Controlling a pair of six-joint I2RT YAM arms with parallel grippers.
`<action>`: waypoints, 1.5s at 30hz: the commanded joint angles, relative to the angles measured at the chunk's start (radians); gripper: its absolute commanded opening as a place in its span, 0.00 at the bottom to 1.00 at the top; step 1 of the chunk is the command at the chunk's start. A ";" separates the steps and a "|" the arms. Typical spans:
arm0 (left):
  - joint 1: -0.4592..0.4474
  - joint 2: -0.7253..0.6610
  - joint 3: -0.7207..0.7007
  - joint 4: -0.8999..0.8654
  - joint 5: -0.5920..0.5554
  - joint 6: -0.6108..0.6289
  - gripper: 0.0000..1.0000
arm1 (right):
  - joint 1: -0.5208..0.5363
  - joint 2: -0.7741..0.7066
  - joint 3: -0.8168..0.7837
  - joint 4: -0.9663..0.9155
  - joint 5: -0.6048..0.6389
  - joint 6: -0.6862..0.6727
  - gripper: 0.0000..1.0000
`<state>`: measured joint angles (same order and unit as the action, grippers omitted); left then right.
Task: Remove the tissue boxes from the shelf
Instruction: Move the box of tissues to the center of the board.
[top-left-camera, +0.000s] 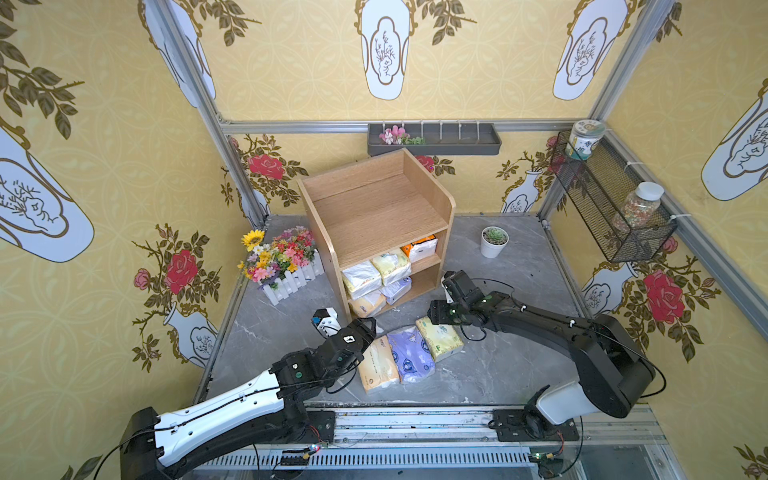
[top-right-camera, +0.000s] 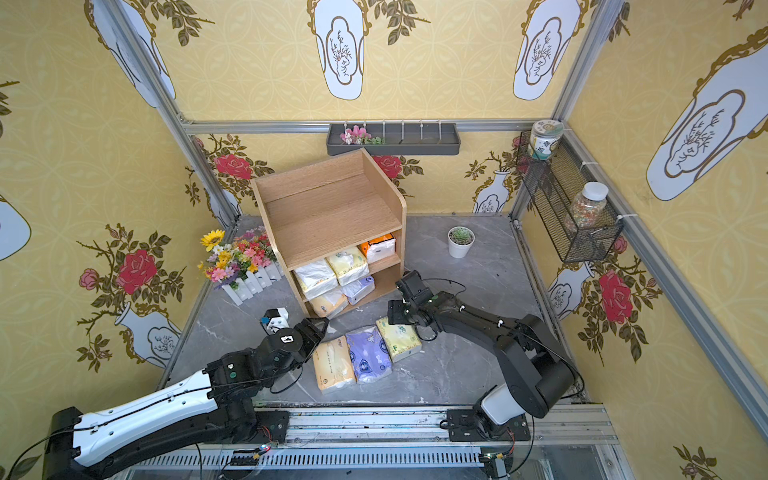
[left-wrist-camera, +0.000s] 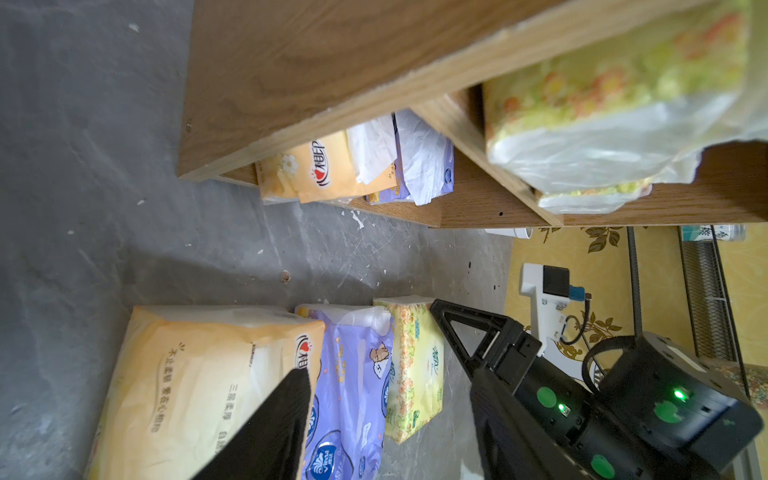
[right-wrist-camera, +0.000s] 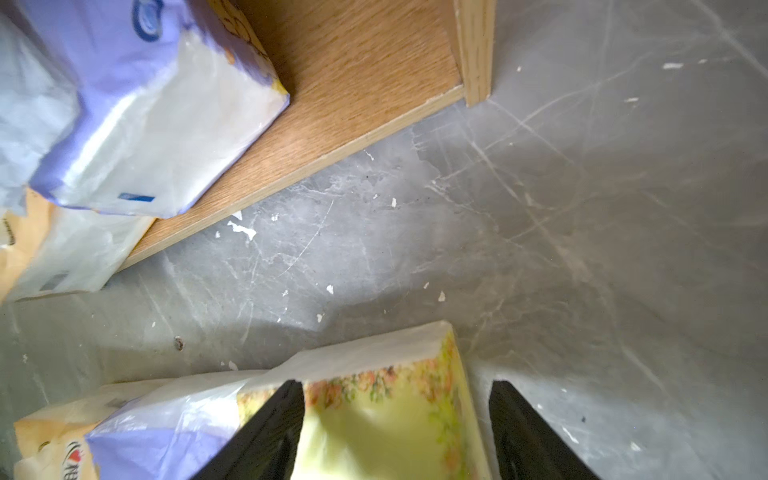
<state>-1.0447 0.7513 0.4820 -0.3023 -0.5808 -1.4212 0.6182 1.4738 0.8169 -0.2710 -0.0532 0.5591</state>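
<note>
The wood-grain shelf (top-left-camera: 376, 208) (top-right-camera: 328, 208) stands at the back middle of the grey floor. Its middle tier holds a white-tan pack (top-left-camera: 360, 277), a pale yellow pack (top-left-camera: 391, 266) and an orange-and-white pack (top-left-camera: 420, 248). On the bottom tier lie a tan pack (left-wrist-camera: 307, 170) and a lavender pack (right-wrist-camera: 137, 108). Three tissue boxes lie side by side on the floor in front: tan (top-left-camera: 377, 368), lavender (top-left-camera: 411, 354), pale yellow (top-left-camera: 441, 338). My right gripper (top-left-camera: 435, 318) (right-wrist-camera: 397, 386) is open just above the yellow one's far end, jaws astride it. Beside the tan pack my left gripper (top-left-camera: 365, 329) (left-wrist-camera: 388, 374) hangs open and empty.
A white picket planter of flowers (top-left-camera: 282, 262) sits left of the shelf and a small succulent pot (top-left-camera: 493, 241) to its right. A dark wall tray (top-left-camera: 434, 141) hangs behind, and a black mesh basket (top-left-camera: 602, 208) with two jars on the right wall.
</note>
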 joint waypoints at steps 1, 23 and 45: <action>0.003 0.009 0.001 0.024 -0.004 0.012 0.67 | 0.003 -0.045 -0.024 -0.050 0.003 0.025 0.73; 0.007 0.019 0.020 0.022 0.009 0.025 0.67 | -0.002 0.088 0.156 -0.161 0.093 -0.009 0.71; 0.009 0.012 0.006 0.036 0.003 0.026 0.67 | 0.049 -0.039 0.058 -0.232 0.056 0.051 0.74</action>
<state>-1.0378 0.7559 0.4877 -0.2832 -0.5770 -1.4105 0.6750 1.4731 0.8825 -0.4629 0.0013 0.5976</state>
